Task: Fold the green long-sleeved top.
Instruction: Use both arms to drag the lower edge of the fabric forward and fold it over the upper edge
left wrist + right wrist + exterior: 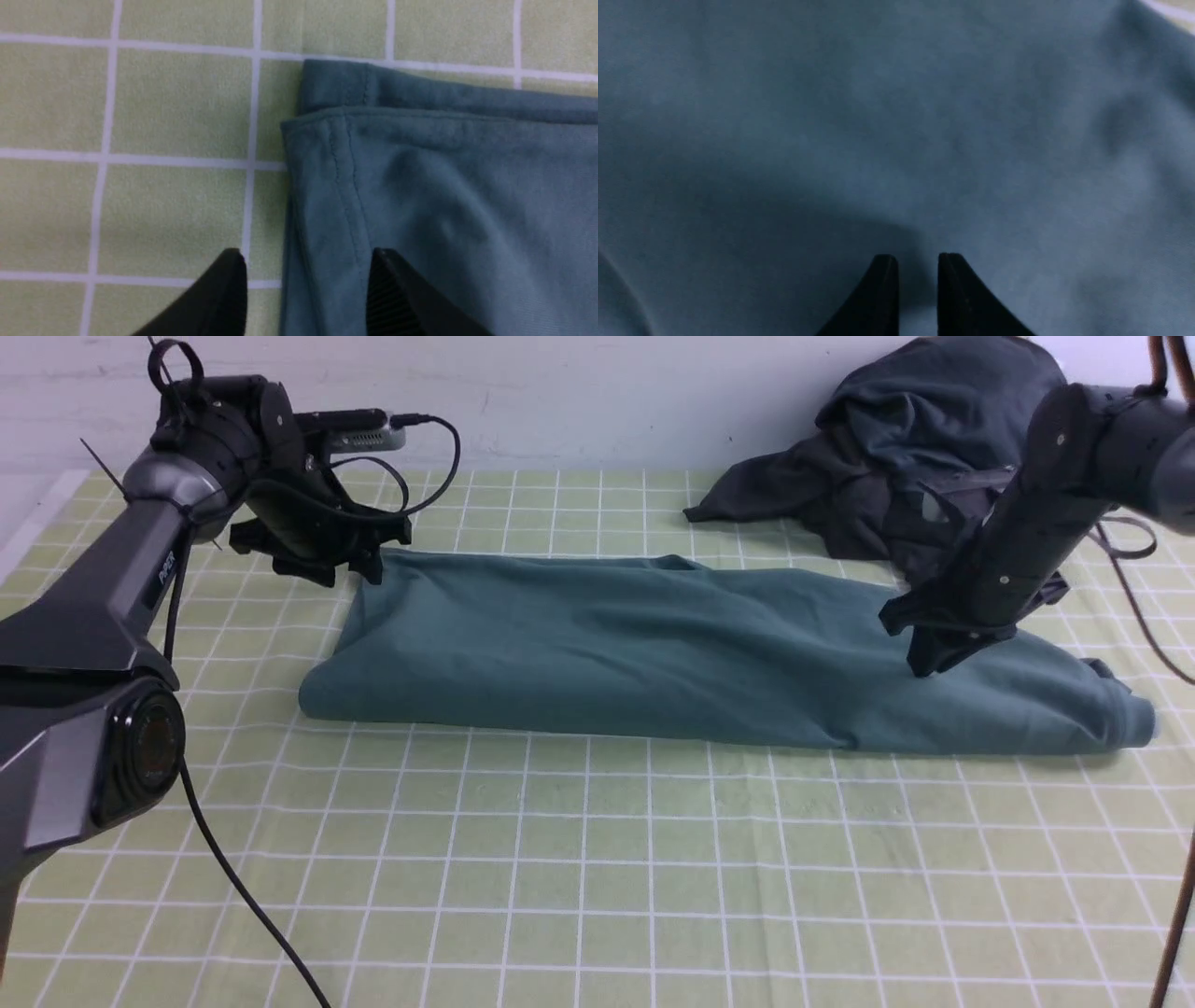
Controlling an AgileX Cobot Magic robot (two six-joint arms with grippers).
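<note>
"PiPER" in pale caps on L arm (159, 560); no other writing legible. Green top (597, 644) lies folded lengthwise across gridded counter (579, 859). L jaws (308, 280) apart, near its hemmed corner; R jaws (917, 280) slightly apart, over the cloth

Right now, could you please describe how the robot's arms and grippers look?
Both arms have dark, glossy segments with black cables. The left carries "PiPER" lettering and a round black joint. The left gripper and right gripper have black fingers.
</note>
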